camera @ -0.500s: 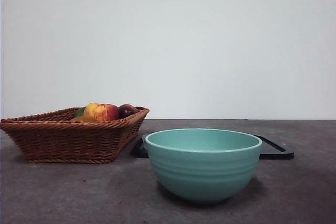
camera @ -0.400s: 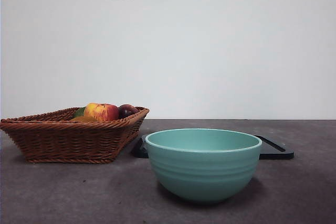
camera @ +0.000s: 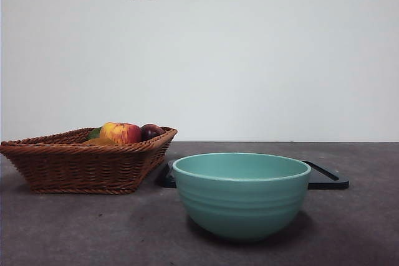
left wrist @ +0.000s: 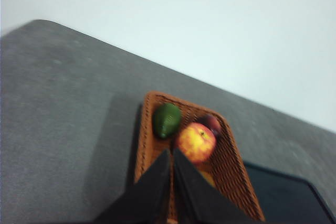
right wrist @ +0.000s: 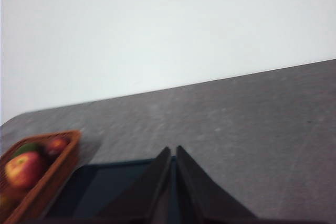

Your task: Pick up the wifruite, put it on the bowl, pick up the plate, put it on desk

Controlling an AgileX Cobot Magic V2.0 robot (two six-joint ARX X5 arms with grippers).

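Nothing on the table has moved: both the left claw (left wrist: 171, 153) and right claw (right wrist: 173, 149) stay clenched and empty, the wifruite (camera: 100, 142) still sits in the basket (camera: 81, 166) at nine o'clock from the bowl (camera: 241, 194), so the job has not started.

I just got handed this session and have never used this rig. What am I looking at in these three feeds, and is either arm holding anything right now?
This is a two-armed robot at a table; each arm ends in a gripper with two black jaws. One feed is a low front camera looking level across the desk. The other two are cameras on the arms' wrists.

In the front view a teal bowl stands nearest, with a flat black tray behind it and a wicker basket beside the tray. The basket holds a red-yellow apple, a dark purple fruit and a green fruit. No arm shows in this view.

The left gripper is held up short of the basket, jaws together, holding nothing. The right gripper is held up short of the tray, also closed and empty.
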